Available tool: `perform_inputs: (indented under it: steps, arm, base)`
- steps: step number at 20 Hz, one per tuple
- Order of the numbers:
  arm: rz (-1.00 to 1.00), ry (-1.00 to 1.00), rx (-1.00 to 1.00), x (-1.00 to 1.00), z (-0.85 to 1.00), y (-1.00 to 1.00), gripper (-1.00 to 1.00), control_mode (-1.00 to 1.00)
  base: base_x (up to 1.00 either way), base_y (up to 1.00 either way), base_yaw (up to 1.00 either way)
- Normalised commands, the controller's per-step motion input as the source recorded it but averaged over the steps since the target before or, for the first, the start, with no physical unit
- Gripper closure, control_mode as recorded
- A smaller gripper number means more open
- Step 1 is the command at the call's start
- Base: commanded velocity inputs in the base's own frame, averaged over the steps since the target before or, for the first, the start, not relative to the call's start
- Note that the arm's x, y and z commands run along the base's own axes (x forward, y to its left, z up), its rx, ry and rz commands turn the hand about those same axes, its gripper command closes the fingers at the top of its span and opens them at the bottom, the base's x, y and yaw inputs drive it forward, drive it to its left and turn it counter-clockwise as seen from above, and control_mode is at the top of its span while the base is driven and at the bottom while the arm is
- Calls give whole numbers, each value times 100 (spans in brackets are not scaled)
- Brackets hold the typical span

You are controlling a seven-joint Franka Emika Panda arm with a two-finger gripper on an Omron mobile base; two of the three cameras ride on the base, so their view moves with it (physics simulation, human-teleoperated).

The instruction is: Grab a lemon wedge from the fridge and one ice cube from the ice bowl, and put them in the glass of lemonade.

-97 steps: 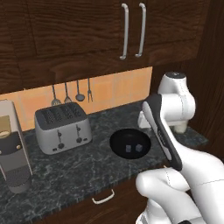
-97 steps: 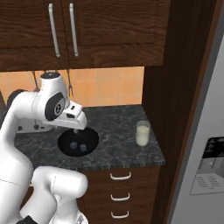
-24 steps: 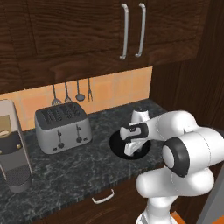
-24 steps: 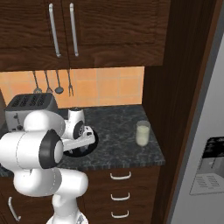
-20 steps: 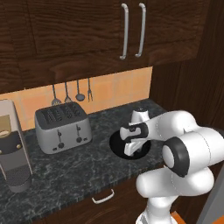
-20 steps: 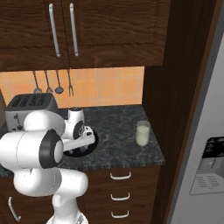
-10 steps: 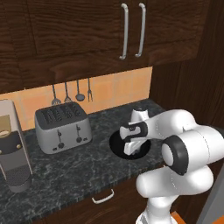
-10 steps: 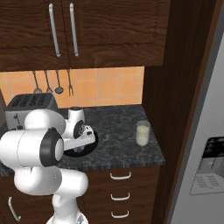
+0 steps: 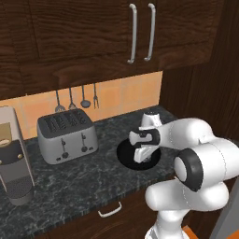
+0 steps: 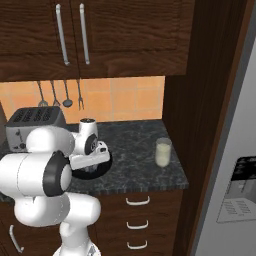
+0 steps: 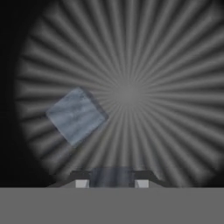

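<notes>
Ice cube point(image 11: 114, 176) sits pinched between the two fingers point(image 11: 81, 183), a pale bluish block at the bottom of the hand view, down inside the black ice bowl point(image 9: 125, 158). A second ice cube point(image 11: 77, 114) lies loose on the bowl floor, apart from the held one. The gripper point(image 9: 142, 156) reaches steeply into the bowl on the dark stone table point(image 9: 70, 177). The glass of lemonade point(image 10: 162, 152) stands well apart, toward the fridge point(image 10: 235, 150). My judgement: lift straight up to clear the rim without nudging the loose cube, keep the pinch firm since ice is slick, then carry it over the glass.
</notes>
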Motion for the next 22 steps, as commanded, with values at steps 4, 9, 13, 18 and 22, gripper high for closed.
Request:
perform_inputs:
  steps: [4,9,13,18,22]
  arm:
    - [-12,-1,0,-39,97,-48,100,-100]
    - [-17,-1,0,-19,100,-31,100,-100]
    - [-18,0,0,-4,98,-32,100,-100]
    - [-23,-9,-2,0,56,-46,100,-100]
    - [-29,-25,-7,22,34,-52,100,-100]
  base:
    - [0,0,0]
    - [0,0,0]
    - [0,0,0]
    - [0,0,0]
    - [0,0,0]
